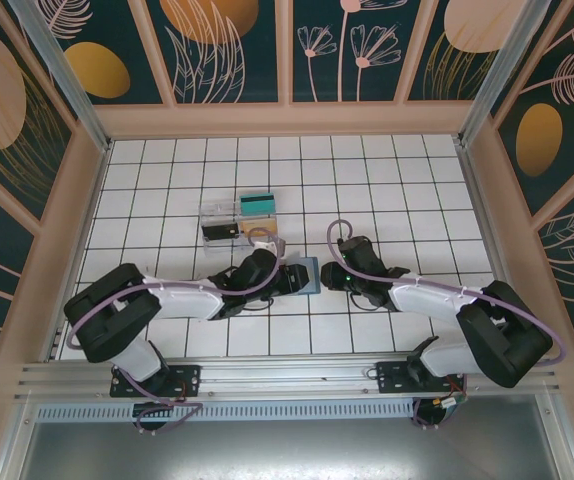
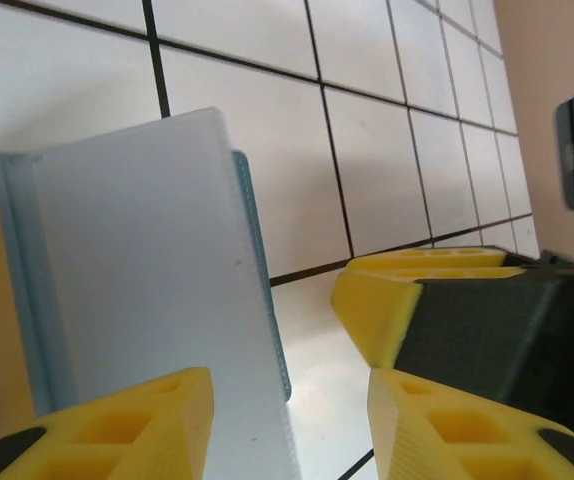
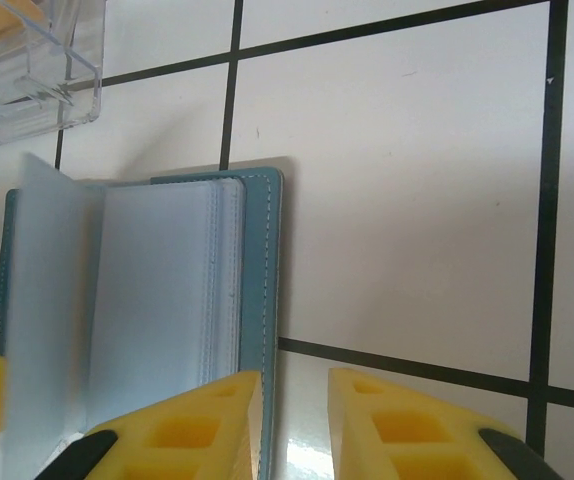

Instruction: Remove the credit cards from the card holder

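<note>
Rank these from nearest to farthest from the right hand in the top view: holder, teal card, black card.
1. Holder, just left of the right hand.
2. Teal card, farther back and left.
3. Black card, farthest left.

A clear plastic box (image 1: 219,213) sits on the white tiled table (image 1: 387,170) (dark grid lines).

We look down on a table (image 1: 387,180) of white square tiles with dark grout lines. Near its middle lies the slate-blue card holder (image 3: 262,260), open with its clear sleeves facing up. Far and left of it sits 1 clear plastic box (image 1: 222,215). A teal card (image 1: 258,204) with a dark stripe sits in the box's back right part. A black card (image 1: 217,231) shows at the box's near edge; we cannot tell if it is inside.
</note>
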### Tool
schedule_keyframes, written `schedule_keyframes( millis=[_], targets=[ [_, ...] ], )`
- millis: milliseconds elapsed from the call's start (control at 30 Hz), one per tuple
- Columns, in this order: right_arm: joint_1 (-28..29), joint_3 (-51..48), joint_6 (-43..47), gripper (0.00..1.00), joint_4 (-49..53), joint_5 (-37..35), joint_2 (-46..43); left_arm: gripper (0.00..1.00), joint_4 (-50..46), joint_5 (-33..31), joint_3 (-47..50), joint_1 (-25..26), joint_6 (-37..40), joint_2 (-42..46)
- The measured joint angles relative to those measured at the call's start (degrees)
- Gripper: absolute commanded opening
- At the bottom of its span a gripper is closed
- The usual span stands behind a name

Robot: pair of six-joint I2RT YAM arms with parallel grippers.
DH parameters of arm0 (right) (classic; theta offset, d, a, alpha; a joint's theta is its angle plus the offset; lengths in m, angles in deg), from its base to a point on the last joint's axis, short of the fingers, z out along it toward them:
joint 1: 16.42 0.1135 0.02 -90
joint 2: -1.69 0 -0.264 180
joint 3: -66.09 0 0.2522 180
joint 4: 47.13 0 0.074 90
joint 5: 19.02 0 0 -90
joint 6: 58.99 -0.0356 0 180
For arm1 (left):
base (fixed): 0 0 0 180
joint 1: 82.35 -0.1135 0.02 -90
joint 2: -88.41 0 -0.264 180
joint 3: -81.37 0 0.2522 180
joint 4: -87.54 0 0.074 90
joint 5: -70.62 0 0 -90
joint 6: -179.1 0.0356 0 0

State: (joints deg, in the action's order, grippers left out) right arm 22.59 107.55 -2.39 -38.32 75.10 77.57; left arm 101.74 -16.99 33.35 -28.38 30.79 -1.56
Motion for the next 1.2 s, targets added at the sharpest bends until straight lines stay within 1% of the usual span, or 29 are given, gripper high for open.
schedule_keyframes(
  millis=[100,167,300,400,567,667,767,867,1000,1100,1200],
  targets=[
    [0.0,0.0,0.0,0.25,0.0,0.0,0.0,0.46,-0.4,-1.3,0.8,0.0,0.4,1.9],
    [0.1,0.0,-0.1,0.25,0.0,0.0,0.0,0.44,-0.3,-1.4,0.7,0.0,0.7,1.4],
    [0.2,0.0,-0.2,0.25,0.5,0.0,-1.2,0.43,-0.4,-0.7,-0.6,0.0,0.9,-3.5],
    [0.4,0.0,-0.3,0.25,1.0,-0.2,-3.1,0.41,-2.7,-0.5,-2.8,0.0,0.8,-7.2],
    [0.4,0.0,-0.3,0.25,1.3,-1.1,-4.7,0.4,-3.3,-0.6,-4.4,0.0,0.8,-8.5],
    [0.4,0.0,-0.2,0.25,1.3,-1.1,-4.7,0.41,-4.7,-1.3,-3.9,0.0,0.8,-6.8],
    [0.7,0.1,-0.2,0.25,1.3,-1.0,-4.5,0.42,-6.3,-2.1,-2.5,0.0,0.8,-2.2],
    [1.8,0.8,-0.2,0.25,1.0,-0.2,-3.5,0.4,-7.5,-3.6,-1.4,-0.2,0.9,2.7],
    [3.7,3.2,-0.2,0.25,0.2,1.6,-0.5,0.3,-7.8,-5.4,1.9,-1.9,0.7,7.6],
    [5.0,5.4,-0.5,0.25,-1.1,3.3,2.3,0.22,-8.3,-6.3,5.2,-3.4,0.7,9.0],
    [6.1,7.5,-1.5,0.24,-2.7,5.2,5.7,0.16,-9.2,-6.6,7.4,-4.5,1.0,9.2]
  ],
)
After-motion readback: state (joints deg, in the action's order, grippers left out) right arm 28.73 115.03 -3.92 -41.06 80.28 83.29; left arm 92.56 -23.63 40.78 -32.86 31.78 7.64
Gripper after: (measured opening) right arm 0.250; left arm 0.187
